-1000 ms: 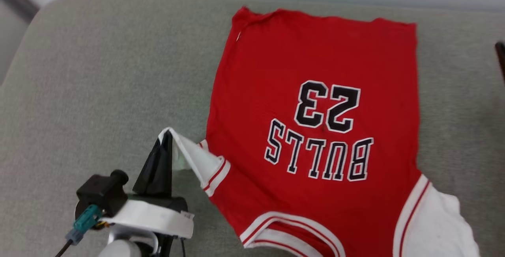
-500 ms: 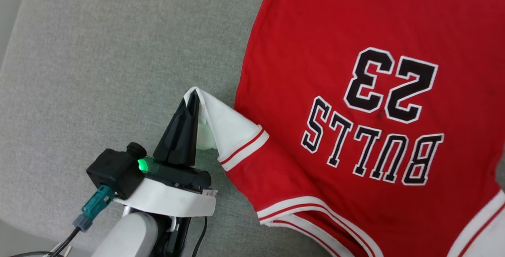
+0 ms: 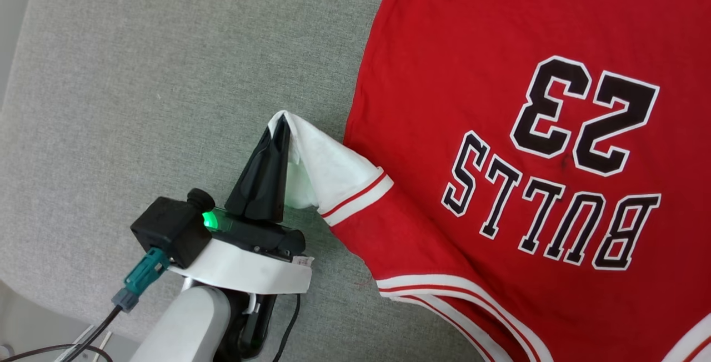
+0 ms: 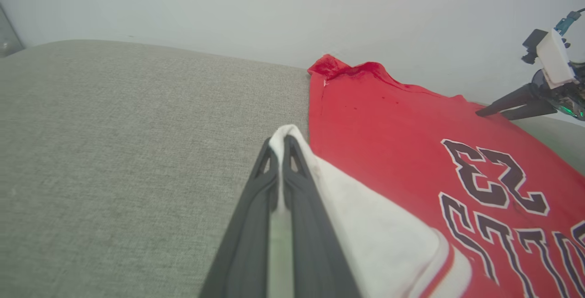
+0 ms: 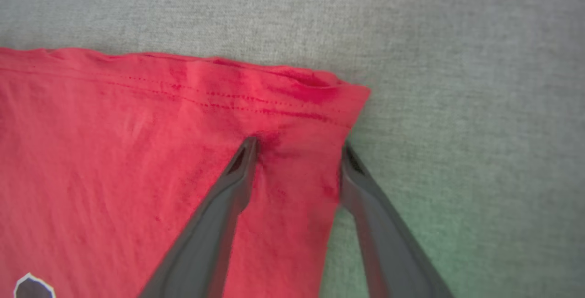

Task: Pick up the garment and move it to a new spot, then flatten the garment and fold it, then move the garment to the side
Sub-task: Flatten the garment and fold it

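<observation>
Left claw (image 3: pixel 281 123) clamps soft white garment (image 3: pixel 472 73) sleeve (image 3: pixel 328 167); right claw (image 5: pixel 299 149) spread astride red hem (image 5: pixel 228 92).

Bright, even light; slight blur.

Open cushion (image 3: pixel 139 73) left of garment (image 3: pixel 500 45) — wall (image 4: pixel 205 1) behind, far side

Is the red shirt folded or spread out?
Spread out: the red T-shirt lies flat on the grey cushion, lettering showing. One white sleeve is lifted, pinched by the left fingers.
</observation>
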